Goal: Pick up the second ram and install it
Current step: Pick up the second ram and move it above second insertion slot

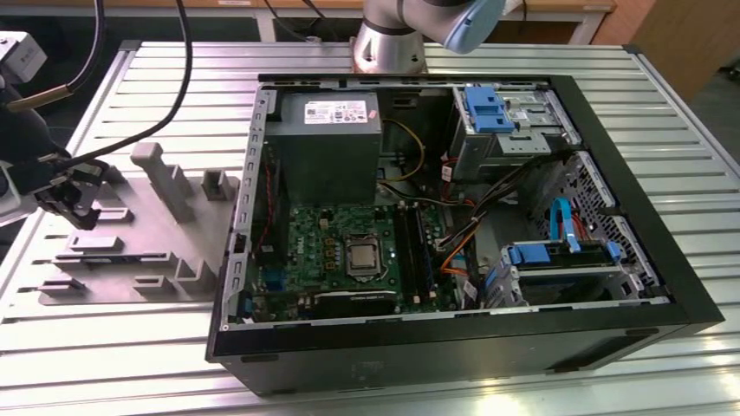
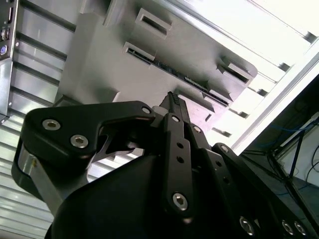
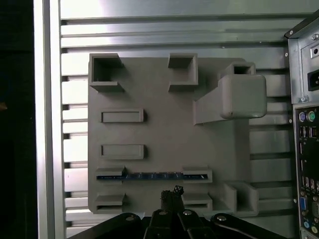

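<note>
So the slatted table (image 1: pixel 116 347) carries the open PC case (image 1: pixel 463 355), with the grey holder (image 3: pixel 164 134) just beside it. Over the holder hangs the gripper (image 3: pixel 172 193), tips pinched together, holding nothing. The ram (image 3: pixel 152 176) stands on edge in the holder's slots, near the tips but apart.

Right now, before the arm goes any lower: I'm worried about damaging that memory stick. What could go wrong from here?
1. The gripper appears offset to one side of the ram. Lowering here could strike the gray fixture or knock the stick askew.
2. Its fingertips look shut. Closed, they would likely press on the stick's thin top edge rather than straddle it.
3. Loose cables hang beside the motherboard in the open case and might snag.
</note>
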`<state>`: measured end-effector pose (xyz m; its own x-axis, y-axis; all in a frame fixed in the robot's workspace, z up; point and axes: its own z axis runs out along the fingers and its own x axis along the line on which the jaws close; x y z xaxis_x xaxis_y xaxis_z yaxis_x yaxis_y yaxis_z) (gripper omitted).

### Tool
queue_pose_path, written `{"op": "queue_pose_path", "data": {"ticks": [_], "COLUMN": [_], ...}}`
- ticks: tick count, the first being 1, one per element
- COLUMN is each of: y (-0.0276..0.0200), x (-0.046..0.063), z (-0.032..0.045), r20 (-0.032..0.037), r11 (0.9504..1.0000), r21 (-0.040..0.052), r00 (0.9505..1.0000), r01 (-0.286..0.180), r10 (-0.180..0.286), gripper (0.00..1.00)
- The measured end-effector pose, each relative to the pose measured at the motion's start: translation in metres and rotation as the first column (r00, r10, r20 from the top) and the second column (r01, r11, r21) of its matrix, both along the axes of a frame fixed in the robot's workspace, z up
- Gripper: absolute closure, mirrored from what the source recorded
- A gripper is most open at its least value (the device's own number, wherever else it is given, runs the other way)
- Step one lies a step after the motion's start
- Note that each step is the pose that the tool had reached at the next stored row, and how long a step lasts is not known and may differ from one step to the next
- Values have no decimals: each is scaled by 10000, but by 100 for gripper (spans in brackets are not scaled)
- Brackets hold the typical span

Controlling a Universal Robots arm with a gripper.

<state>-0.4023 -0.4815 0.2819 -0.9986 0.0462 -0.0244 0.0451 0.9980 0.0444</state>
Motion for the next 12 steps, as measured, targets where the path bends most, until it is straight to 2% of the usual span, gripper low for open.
{"op": "queue_pose_path", "data": {"ticks": [3,6,9,12], "y": [0,0,0,0], "x": [0,0,0,0], "z": [-4,-8,-11,-16], "r20": [0,0,-1,0], "r11": [9984,9940,9866,9761], "r21": [-1,0,-1,-1], "r00": [9984,9940,9866,9761], "r01": [-557,-1096,-1629,-2174], "r10": [557,1096,1629,2174], "gripper": [89,89,89,89]}}
